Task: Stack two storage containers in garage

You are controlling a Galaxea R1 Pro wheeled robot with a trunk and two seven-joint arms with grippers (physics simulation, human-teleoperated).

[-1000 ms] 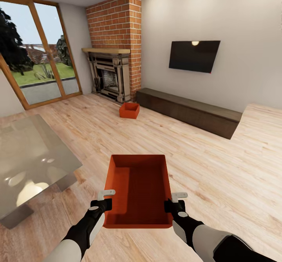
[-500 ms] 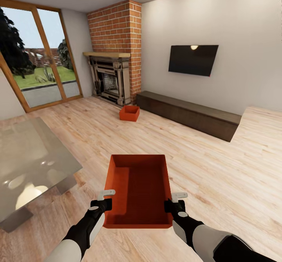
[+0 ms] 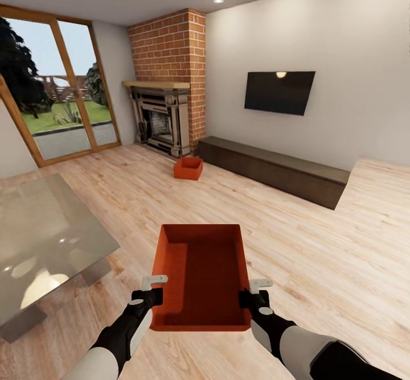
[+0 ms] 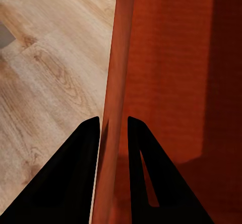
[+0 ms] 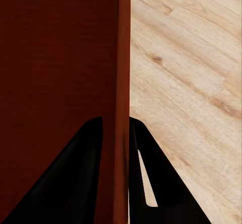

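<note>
I hold one orange-red storage container [image 3: 202, 275] level in front of me, above the living room's wood-plank floor. My left gripper [image 3: 152, 289] is shut on its left wall [image 4: 115, 103], and my right gripper [image 3: 254, 290] is shut on its right wall [image 5: 122, 83]. In both wrist views the thin wall runs between the two dark fingers. The second storage container [image 3: 188, 168] rests on the floor far ahead, next to the brick fireplace [image 3: 165, 112] and the end of the long dark bench [image 3: 273, 169].
A glass-topped table [image 3: 45, 238] stands close at my left. A black wall screen [image 3: 279, 92] hangs above the bench. Large wood-framed windows [image 3: 51, 107] fill the far left wall. Open plank floor [image 3: 319, 243] stretches ahead and to the right.
The whole view has shifted: the far container, fireplace and bench sit lower in view, so the camera has tilted up. The held container and both grippers keep their place in view.
</note>
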